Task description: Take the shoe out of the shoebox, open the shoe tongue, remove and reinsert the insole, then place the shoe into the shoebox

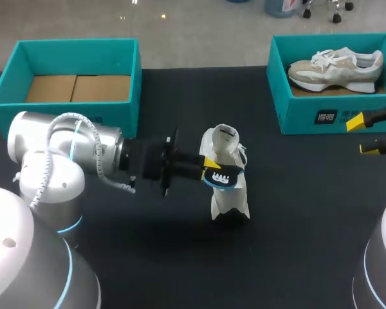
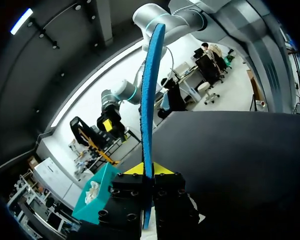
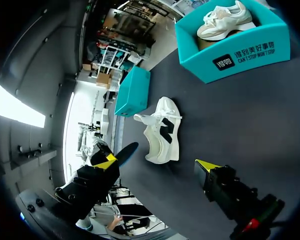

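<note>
A white shoe stands on its sole in the middle of the black table, with its opening toward the far side. My left gripper is shut on a blue-edged insole, held on edge over the shoe's middle. In the right wrist view the insole hangs clear of the shoe. My right gripper is open and empty at the table's right edge, in front of the right shoebox. Both of its fingertips show in its own view.
A teal shoebox with only a cardboard floor stands at the far left. A second teal shoebox at the far right holds a beige sneaker.
</note>
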You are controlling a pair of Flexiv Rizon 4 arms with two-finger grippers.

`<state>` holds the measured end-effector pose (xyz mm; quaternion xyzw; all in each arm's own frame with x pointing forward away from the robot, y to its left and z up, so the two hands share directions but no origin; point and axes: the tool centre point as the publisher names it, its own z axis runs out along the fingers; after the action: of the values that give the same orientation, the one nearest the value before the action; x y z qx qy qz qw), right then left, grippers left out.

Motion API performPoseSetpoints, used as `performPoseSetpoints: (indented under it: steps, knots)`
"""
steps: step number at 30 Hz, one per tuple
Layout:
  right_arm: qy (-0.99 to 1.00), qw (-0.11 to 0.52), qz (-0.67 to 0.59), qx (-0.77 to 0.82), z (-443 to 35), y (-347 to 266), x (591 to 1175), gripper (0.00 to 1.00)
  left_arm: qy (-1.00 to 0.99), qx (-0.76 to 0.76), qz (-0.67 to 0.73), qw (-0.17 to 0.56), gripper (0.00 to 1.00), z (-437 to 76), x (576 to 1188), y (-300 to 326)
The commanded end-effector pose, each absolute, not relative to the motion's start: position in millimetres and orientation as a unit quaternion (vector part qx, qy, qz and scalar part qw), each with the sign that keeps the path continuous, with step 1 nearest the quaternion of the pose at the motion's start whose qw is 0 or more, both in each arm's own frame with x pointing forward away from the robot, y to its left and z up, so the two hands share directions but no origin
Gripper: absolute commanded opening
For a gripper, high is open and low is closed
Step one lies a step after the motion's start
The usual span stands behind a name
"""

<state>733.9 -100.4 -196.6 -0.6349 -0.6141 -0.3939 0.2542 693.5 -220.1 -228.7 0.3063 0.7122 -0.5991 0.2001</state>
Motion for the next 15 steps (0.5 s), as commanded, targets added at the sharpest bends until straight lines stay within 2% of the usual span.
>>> performPoseSetpoints:
  steps: [1,15]
  knots:
    - [-0.614,0.253,-0.393,-0.636,-196.1,-100.1,732.3,1.00,0.718,0.305,-0.595,0.195,0.00,-234.4,689.5,-215.9]
    - [-0.614,0.253,-0.393,-0.636,-196.1,-100.1,732.3,1.00,0.735,0.296,-0.581,0.183,0.00,-250.2,681.4,-212.9]
